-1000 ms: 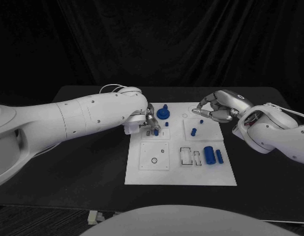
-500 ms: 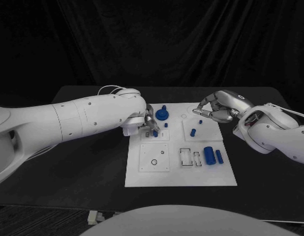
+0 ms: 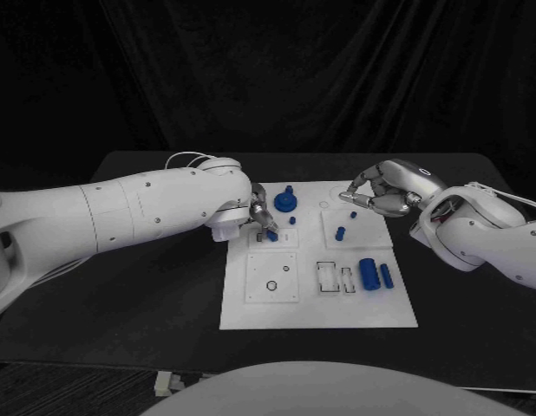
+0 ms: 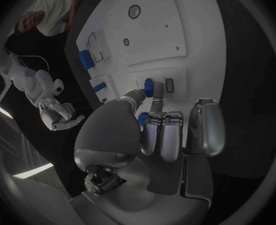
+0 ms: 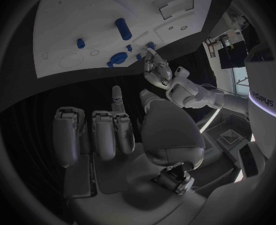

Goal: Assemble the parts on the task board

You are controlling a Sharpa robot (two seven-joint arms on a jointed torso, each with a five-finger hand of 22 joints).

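We judge the step in hand to be seating a small blue peg-like plastic part (image 3: 273, 234) into the upper-left section of the flat white rectangular task board (image 3: 318, 308), which lies in the middle of the black table (image 3: 143, 295). The left hand (image 3: 251, 213) pinches that part between thumb and a fingertip, its other fingers curled, right over the board's surface and just beside a small rectangular slot (image 4: 169, 85). To do this well, we should keep the peg upright, line it up squarely over its seat before pressing, and push straight down without dragging sideways, since the tall blue knobbed part (image 3: 287, 201) stands close by and could be knocked. The right hand (image 3: 384, 194) hovers over the board's upper-right corner with fingers curled in; we see nothing in it, though the space under its palm is hidden from the head camera. A blue cylinder (image 3: 369, 271) and a slimmer blue bar (image 3: 387, 276) lie at the board's right side, well apart from both hands. We cannot make out which seat the peg belongs to, nor whether its tip already touches the board.
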